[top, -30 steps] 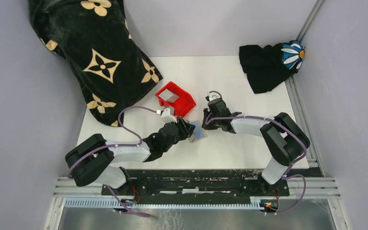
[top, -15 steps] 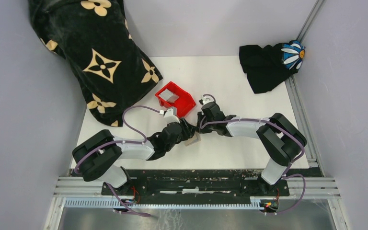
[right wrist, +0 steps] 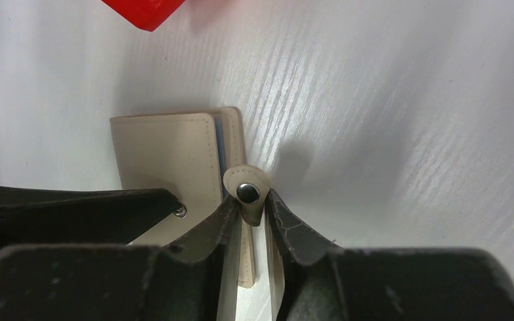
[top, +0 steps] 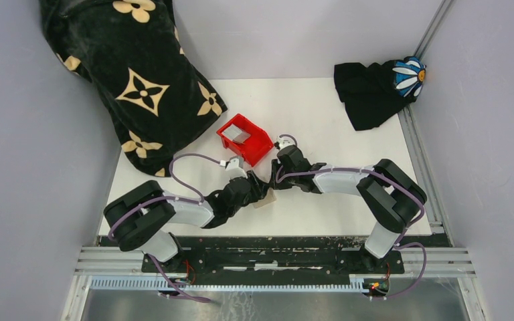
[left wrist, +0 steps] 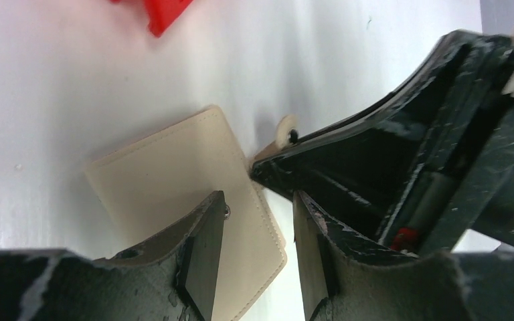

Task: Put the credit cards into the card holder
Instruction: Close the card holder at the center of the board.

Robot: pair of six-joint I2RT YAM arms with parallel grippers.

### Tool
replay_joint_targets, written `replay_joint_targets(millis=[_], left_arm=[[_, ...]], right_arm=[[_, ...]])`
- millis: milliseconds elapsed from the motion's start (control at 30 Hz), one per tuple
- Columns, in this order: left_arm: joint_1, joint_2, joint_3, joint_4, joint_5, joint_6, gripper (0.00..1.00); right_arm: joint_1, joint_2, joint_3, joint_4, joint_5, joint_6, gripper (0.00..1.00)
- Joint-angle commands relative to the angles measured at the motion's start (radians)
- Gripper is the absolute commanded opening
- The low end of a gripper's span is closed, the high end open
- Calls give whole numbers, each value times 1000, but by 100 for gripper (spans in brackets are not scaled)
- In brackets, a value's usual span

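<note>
We see the card holder [right wrist: 164,150] flat on the tabletop [right wrist: 408,100] between both arms, long axis running straight out from the right pincer [right wrist: 251,214], which is nipped narrow on its snap tab [right wrist: 246,190]; the left pincer [left wrist: 254,261] sits half-open over the cover, gripping nothing visible.

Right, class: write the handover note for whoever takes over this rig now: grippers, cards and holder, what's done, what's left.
Left gripper: jaws apart, straddling an edge of the card holder.
Right gripper: pinching the snap tab.
The card holder lies folded in front of the red bin.
Done: a pale blue card edge shows between its flaps.
Left: fasten the tab; check the grey piece in the bin, possibly another card.
</note>
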Motion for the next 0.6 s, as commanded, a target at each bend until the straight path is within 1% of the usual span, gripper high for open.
replay_joint_targets(millis=[0, 200, 567], left_arm=[[-7, 29, -56, 86, -9, -54, 50], [-9, 49, -92, 136, -35, -75, 50], [-9, 39, -104, 159, -94, -89, 50]], right_arm=[[13, 41, -42, -120, 23, 9, 26], [15, 21, -60, -123, 51, 7, 31], [16, -75, -96, -134, 74, -11, 33]])
